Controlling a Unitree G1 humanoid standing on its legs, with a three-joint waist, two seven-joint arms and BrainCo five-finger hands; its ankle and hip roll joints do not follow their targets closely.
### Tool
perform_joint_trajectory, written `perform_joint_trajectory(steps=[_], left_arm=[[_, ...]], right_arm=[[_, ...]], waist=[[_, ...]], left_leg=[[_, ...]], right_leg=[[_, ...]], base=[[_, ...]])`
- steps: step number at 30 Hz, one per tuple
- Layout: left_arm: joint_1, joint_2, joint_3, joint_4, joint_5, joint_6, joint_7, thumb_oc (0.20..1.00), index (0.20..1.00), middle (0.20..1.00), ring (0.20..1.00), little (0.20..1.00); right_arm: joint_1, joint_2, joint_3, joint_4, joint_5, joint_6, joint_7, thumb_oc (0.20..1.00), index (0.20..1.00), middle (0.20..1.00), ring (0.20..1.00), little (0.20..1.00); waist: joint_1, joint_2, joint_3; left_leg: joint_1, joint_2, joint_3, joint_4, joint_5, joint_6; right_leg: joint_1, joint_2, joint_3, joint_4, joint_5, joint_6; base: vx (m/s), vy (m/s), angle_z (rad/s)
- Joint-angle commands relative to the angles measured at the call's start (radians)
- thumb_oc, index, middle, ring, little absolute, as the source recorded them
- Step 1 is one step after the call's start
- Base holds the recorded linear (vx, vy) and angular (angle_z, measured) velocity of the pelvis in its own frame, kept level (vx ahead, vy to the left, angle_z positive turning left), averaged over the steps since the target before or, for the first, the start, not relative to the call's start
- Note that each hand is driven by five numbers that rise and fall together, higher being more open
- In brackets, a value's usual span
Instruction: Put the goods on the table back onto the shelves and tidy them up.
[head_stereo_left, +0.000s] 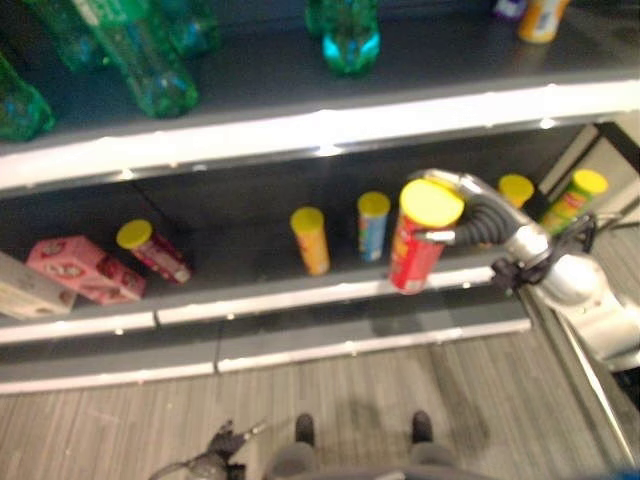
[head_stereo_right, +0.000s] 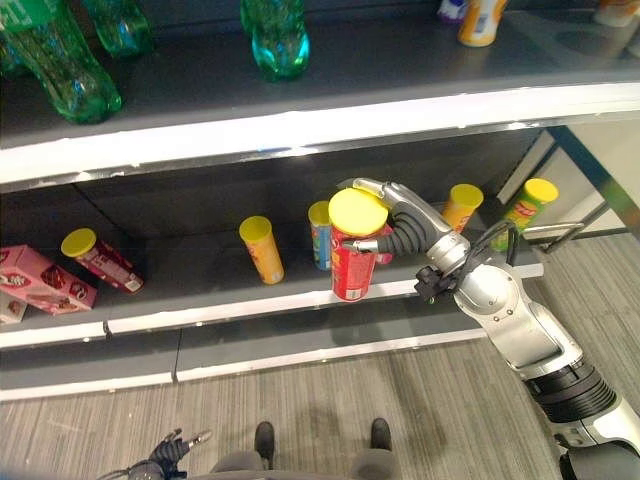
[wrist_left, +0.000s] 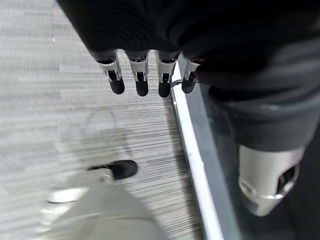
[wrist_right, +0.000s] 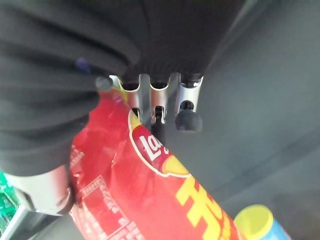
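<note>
Red chip canister (head_stereo_right: 352, 262), yellow-lidded, judged light, rigid, slick-walled: clasped near its top by the right hand (head_stereo_right: 400, 232) from 3 o'clock; left hand (wrist_left: 150, 75) hangs open-fingered.

The red can (head_stereo_right: 352, 262) has a glossy printed wrap and a smooth yellow plastic lid, and the right hand (head_stereo_right: 392, 232) closed round it is bright silver metal with matt dark ribbed cover. The shelf (head_stereo_right: 200, 280) has a dull dark board with a shiny pale strip along its front edge. The green bottles (head_stereo_right: 60, 60) are clear, glossy plastic; the floor (head_stereo_right: 330, 385) looks like rough grey ribbed carpet.
</note>
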Motion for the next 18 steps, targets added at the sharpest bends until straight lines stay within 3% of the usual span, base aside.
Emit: perform_joint_trajectory(steps=[1, 6, 12, 18], left_arm=[[0.016, 0.016, -0.005, 0.052, 0.002, 0.006, 0.010, 1.000, 1.000, 1.000, 1.000, 1.000], [0.020, -0.007, 0.025, 0.047, -0.088, 0.006, 0.000, 1.000, 1.000, 1.000, 1.000, 1.000], [0.011, -0.025, 0.042, -0.018, -0.194, -0.009, 0.005, 1.000, 1.000, 1.000, 1.000, 1.000], [-0.035, 0.013, -0.033, -0.204, -0.214, -0.027, 0.050, 1.000, 1.000, 1.000, 1.000, 1.000]], right_arm=[[-0.123, -0.036, 0.043, -0.077, 0.044, -0.059, -0.022, 0.200, 0.200, 0.200, 0.200, 0.200], [-0.160, -0.050, 0.085, -0.082, 0.058, -0.058, -0.012, 0.200, 0.200, 0.200, 0.200, 0.200], [-0.164, -0.047, 0.097, -0.079, 0.047, -0.052, -0.014, 0.200, 0.200, 0.200, 0.200, 0.200], [-0.111, -0.062, 0.027, -0.063, -0.005, -0.037, -0.066, 0.200, 0.200, 0.200, 0.200, 0.200]], waist=[[0.028, -0.031, -0.021], [0.042, -0.042, -0.015], [0.058, -0.059, 0.013], [0.050, -0.039, 0.036]], left_leg=[[0.011, 0.004, -0.067, 0.041, -0.112, 0.000], [-0.003, 0.025, -0.083, 0.083, -0.115, -0.017], [-0.069, -0.001, -0.110, 0.231, -0.146, -0.026], [-0.130, -0.009, -0.117, 0.232, -0.134, -0.024]], right_leg=[[-0.031, 0.110, -0.023, 0.042, -0.059, -0.078], [-0.013, 0.120, -0.051, 0.042, -0.078, -0.088], [0.022, 0.105, -0.085, 0.043, -0.089, -0.096], [-0.017, 0.064, -0.143, 0.122, -0.111, -0.095]], base=[[0.03, -0.083, 0.00], [0.01, -0.095, 0.13], [0.00, -0.059, 0.22], [-0.03, 0.065, 0.47]])
